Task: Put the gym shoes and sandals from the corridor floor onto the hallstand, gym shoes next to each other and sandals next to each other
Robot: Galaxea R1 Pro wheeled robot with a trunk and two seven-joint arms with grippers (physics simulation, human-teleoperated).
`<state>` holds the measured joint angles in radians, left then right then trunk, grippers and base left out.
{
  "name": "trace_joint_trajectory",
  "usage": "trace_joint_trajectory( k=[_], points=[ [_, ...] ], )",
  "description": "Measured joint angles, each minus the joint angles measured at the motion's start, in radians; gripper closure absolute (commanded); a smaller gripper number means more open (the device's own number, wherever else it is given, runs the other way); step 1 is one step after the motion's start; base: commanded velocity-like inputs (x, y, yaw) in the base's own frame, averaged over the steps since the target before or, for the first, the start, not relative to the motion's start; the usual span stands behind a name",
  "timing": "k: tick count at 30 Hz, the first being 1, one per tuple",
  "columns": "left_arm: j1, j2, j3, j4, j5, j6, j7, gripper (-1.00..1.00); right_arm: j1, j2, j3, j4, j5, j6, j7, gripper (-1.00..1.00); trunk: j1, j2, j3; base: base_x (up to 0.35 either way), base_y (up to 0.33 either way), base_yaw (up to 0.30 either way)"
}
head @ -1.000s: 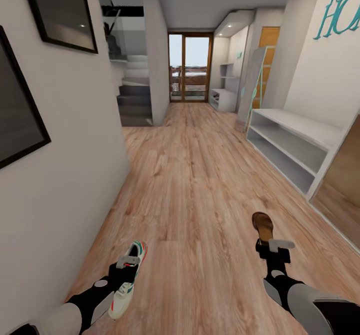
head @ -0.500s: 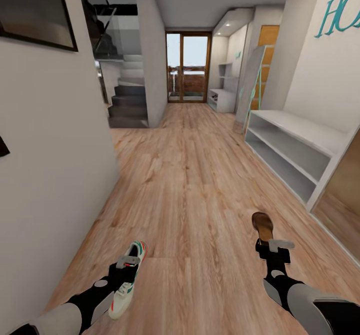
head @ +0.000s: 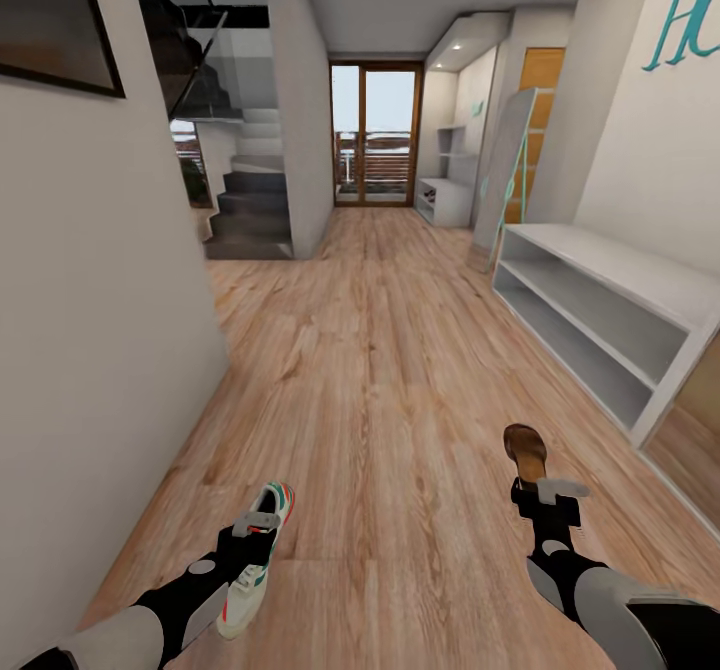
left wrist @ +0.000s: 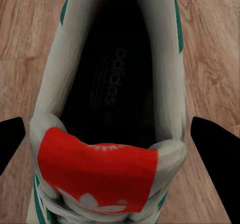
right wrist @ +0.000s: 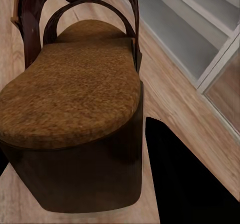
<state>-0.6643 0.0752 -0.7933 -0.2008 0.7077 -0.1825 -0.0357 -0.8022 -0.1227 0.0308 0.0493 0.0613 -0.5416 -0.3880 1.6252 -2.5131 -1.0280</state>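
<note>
Along the right wall of the corridor: shoe rack [head: 600,300], both low shelves bare, ahead and right of the robot, well apart from both arms. Wood floor [head: 380,350] runs on to the glass door.

Left claw [head: 252,538] carries a sneaker [head: 262,530] above the floor. Right claw [head: 545,495] carries a sandal [head: 527,455], toe forward.

Sneaker: light, soft upper, stiffer sole. Judgement: grip across the heel collar or the sides, not the tongue. Sandal: rigid sole and heel, thin straps; clamp the sole or heel sides.

Left wrist view adds the sneaker's [left wrist: 112,108] dark insole and red tongue tab, one finger [left wrist: 217,164] each side of the collar, clamped. Right wrist view adds the sandal's [right wrist: 75,114] tan footbed and arched straps, with the rack [right wrist: 200,38] beyond; dark finger [right wrist: 180,179] just beside the heel, closure not certain there.
</note>
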Motion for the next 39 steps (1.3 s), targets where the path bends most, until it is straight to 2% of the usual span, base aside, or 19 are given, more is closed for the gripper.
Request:
trace_joint_trajectory(
  k=[39],
  points=[
    [0.0,0.0,0.0,0.0,0.0,0.001,0.0,1.0,0.0,0.0,0.001,0.0,0.0,0.001,0.0,1.0,0.0,0.0,0.0,0.346,0.0,0.0]
  ],
)
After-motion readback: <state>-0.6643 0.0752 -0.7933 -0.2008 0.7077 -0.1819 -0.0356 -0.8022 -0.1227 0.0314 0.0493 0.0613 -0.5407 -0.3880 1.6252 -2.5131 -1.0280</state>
